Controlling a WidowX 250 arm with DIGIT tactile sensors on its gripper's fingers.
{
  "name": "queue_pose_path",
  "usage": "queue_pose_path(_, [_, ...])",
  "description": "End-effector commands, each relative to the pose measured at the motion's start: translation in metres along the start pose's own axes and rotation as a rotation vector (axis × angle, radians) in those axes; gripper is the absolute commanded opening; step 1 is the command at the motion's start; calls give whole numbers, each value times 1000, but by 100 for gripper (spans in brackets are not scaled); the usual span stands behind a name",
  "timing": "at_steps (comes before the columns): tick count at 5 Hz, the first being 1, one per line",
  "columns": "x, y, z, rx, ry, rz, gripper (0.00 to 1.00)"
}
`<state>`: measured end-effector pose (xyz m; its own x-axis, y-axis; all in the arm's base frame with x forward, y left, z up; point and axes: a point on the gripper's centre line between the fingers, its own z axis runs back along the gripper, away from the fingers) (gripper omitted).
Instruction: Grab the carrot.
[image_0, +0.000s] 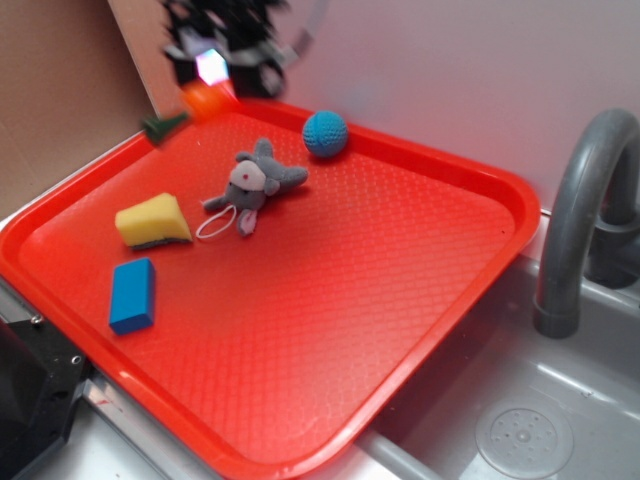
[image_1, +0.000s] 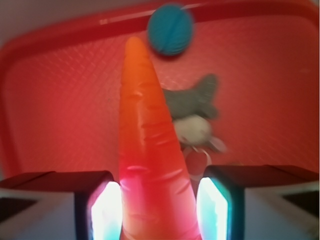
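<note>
The orange carrot (image_0: 205, 100) hangs over the far left corner of the red tray (image_0: 350, 300), its dark green stem (image_0: 160, 126) pointing left and down. My gripper (image_0: 215, 82) is blurred above it and shut on the carrot. In the wrist view the carrot (image_1: 147, 135) runs up between my two lit fingers, its tip aimed at the blue ball (image_1: 171, 29). My gripper (image_1: 157, 202) squeezes the carrot's thick part. The grey plush mouse (image_1: 192, 112) lies beyond it on the tray.
On the tray lie the grey mouse (image_0: 258, 183), a blue knitted ball (image_0: 325, 133), a yellow sponge (image_0: 152, 222) and a blue block (image_0: 133, 295). A grey faucet (image_0: 580, 200) and sink (image_0: 520, 430) stand to the right. A wall rises behind.
</note>
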<state>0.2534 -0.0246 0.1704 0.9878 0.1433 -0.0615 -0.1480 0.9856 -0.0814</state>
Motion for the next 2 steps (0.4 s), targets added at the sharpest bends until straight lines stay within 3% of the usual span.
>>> queue_pose_path(1, [-27,3,39,-11,-148,-96,0])
queue_pose_path(2, [-18,-4,39,26,-136,-122,0])
